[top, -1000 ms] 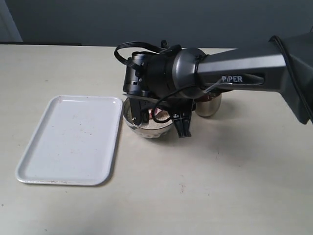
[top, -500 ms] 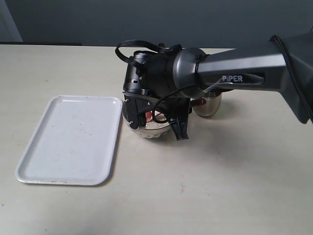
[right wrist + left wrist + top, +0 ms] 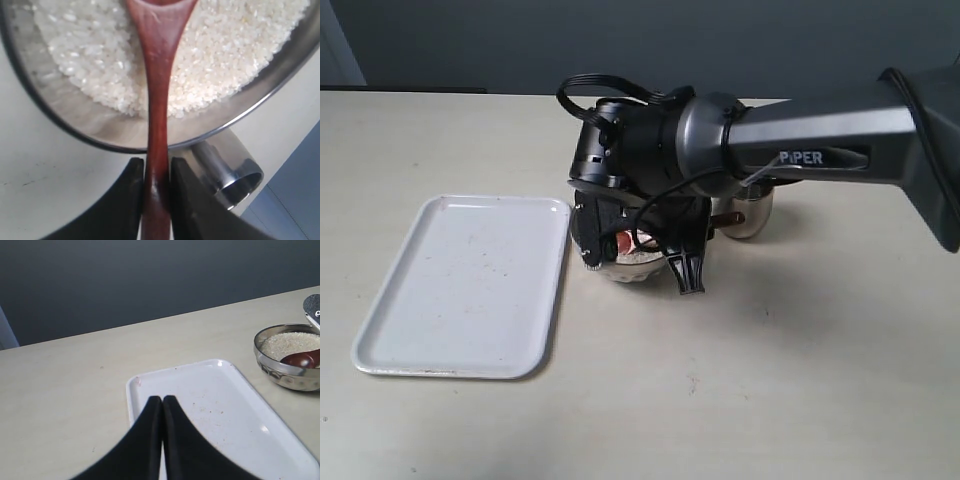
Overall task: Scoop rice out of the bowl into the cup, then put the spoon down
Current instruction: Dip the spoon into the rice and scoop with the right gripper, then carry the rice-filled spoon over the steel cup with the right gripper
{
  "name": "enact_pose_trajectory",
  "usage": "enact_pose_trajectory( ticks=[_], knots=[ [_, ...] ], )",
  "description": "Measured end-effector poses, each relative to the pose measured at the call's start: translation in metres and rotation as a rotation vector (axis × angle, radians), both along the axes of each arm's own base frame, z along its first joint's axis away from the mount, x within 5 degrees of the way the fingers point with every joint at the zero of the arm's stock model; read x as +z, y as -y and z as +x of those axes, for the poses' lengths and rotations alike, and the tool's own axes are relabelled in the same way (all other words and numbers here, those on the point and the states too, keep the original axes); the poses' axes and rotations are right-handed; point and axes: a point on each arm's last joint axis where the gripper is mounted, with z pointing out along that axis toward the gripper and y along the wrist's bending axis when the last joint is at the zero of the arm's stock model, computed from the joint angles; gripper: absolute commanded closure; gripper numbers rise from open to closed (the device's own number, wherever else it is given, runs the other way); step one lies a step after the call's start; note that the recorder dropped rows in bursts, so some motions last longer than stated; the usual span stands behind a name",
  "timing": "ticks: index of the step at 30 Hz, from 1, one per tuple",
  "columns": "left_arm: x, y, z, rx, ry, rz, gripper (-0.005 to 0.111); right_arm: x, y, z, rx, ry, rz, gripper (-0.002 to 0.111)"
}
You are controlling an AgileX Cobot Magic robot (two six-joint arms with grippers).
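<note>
Rice (image 3: 230, 55): we see a pale heap of grains inside the bowl (image 3: 70, 132), filling most of it.
Spoon (image 3: 158, 95): scoop end lies in the rice; we follow the reddish handle out over the bowl's rim.
Right claw (image 3: 157, 163): clamped on the spoon handle, one finger on each side, just outside the rim.
Bowl position: on the tabletop (image 3: 770, 380), largely hidden under the right arm in our exterior view.
Cup (image 3: 227, 172): just beside the bowl, on the side away from the tray; we cannot tell what it holds.
Tray (image 3: 210, 395): white, flat, just beside the bowl's other side, with a few specks on it.
Left claw (image 3: 162, 401): fingers pressed together, nothing between them, pointing nearly level well above the table.
</note>
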Motion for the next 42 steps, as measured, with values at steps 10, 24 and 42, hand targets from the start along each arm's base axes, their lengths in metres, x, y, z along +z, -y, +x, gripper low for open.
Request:
enact_pose_trajectory(
  ticks=[10,24,42],
  knots=[
    [0.0,0.0,0.0,0.0,0.0,0.0,0.106,0.007,0.014,0.006,-0.126,-0.078,0.068,0.109],
    [0.0,0.0,0.0,0.0,0.0,0.0,0.106,0.006,0.024,0.01,-0.233,-0.16,0.129,0.109],
    [0.0,0.0,0.0,0.0,0.0,0.0,0.106,0.063,0.103,0.05,-0.562,-0.186,0.305,0.109]
  ],
)
